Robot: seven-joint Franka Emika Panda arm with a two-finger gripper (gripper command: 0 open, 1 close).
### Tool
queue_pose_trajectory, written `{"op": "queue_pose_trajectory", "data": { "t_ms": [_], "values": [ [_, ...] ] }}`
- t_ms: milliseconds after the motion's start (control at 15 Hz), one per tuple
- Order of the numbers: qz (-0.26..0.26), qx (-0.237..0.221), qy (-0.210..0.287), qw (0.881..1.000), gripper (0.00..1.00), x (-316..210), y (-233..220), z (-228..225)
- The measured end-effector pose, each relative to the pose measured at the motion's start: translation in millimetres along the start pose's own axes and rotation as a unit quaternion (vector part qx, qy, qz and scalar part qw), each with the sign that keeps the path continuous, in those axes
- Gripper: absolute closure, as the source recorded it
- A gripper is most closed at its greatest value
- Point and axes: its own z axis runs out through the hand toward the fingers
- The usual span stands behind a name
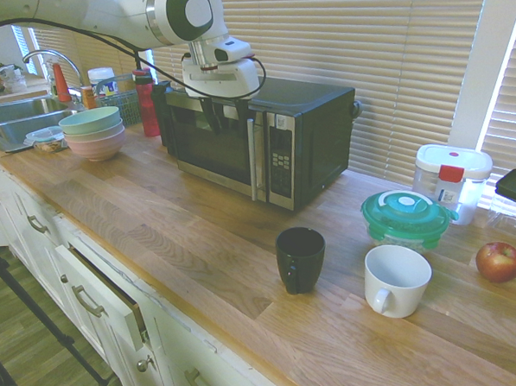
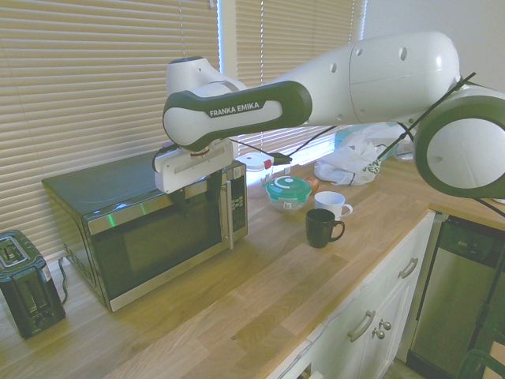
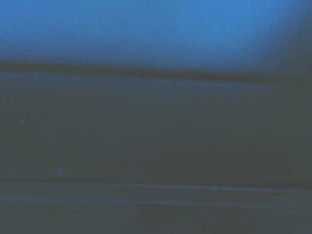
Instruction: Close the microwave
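Gripper is hanging open at the microwave, its stiff, probably slick door likely needing no grasp, just pushing beside the handle.

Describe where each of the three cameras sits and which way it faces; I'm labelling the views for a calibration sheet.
First exterior view: above the counter's mug end, facing the microwave front at an angle, sink beyond; arm and gripper show.
Second exterior view: from the opposite side, beyond the toaster, looking along the counter past the microwave; arm and gripper show.
Wrist view: on the wrist, close on blurred dark bands; no arm visible.
Both exterior views share the microwave, black mug and white mug.
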Motion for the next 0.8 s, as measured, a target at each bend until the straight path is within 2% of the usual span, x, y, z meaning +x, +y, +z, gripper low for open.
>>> {"op": "queue_pose_trajectory", "data": {
  "t_ms": [467, 800],
  "values": [
    [-0.016, -0.006, 0.004, 1.000, 0.00, -17, 3, 8],
    [-0.033, -0.013, 0.020, 0.999, 0.00, -69, 37, -45]
  ]
}}
